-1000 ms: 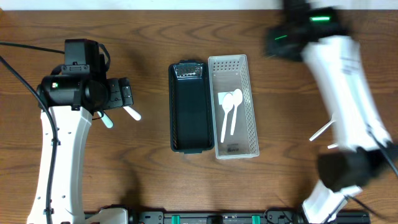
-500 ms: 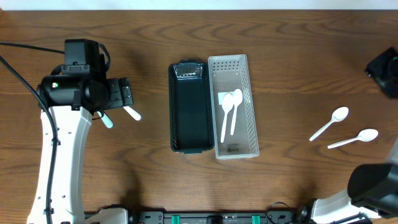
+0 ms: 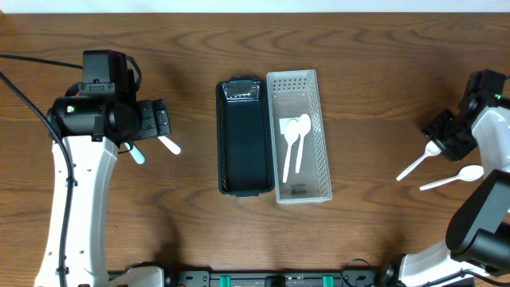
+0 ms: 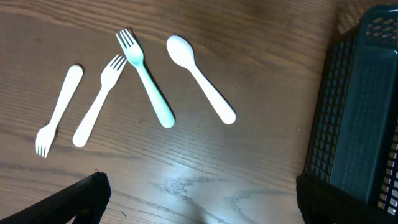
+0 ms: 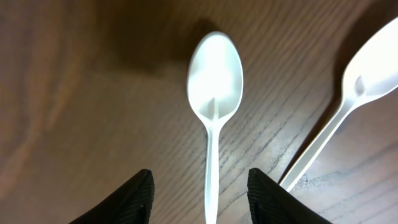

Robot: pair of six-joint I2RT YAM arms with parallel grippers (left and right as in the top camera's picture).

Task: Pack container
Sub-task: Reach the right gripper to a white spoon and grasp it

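A black basket (image 3: 243, 135) and a clear slotted container (image 3: 317, 135) stand side by side mid-table. Two white spoons (image 3: 293, 143) lie in the clear one. My right gripper (image 3: 446, 135) is open and low over a white spoon (image 3: 414, 166). In the right wrist view its fingers (image 5: 208, 199) straddle that spoon's handle (image 5: 214, 87). A second white spoon (image 5: 354, 118) lies beside it. My left gripper (image 4: 199, 205) is open and empty above two white forks (image 4: 99, 99), a mint fork (image 4: 146, 81) and a white spoon (image 4: 200, 78).
The black basket's mesh wall (image 4: 360, 106) is to the right of the left gripper. The second loose spoon (image 3: 453, 179) lies near the table's right edge. The left arm's body hides most of the forks in the overhead view.
My right arm has swung away from the table's back right, nearly left the view, and come down over the two loose spoons. The left arm has not moved.
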